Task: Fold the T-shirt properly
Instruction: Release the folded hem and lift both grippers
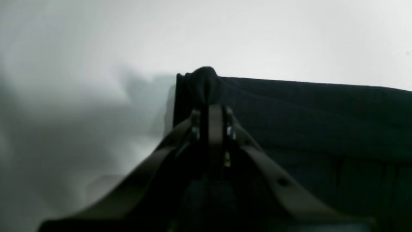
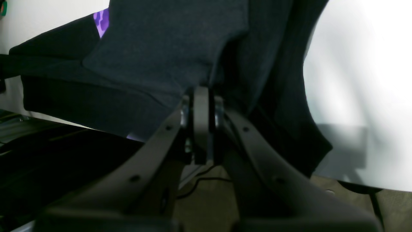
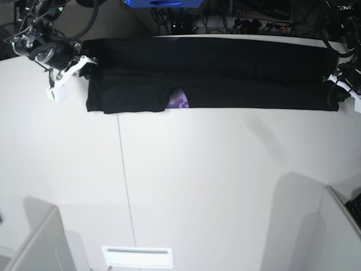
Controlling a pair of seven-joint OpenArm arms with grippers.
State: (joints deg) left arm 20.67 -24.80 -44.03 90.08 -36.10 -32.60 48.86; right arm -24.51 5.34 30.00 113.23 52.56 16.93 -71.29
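Across the table's [image 3: 186, 186] far edge, I see my left gripper [image 1: 210, 96] and right gripper [image 2: 201, 91] each clenched on the T-shirt [image 3: 225, 79].

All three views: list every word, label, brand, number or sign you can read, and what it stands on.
None readable in any view.
T-shirt: only a sliver of purple print shows, with no lettering visible.
White tag by the right end effector: blank or too small to read.

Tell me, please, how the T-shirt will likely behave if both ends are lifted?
Probably floppy: the T-shirt bunches where the left tool pinches it. Its middle would likely sag, since it spans the table between the left tool and the right tool.
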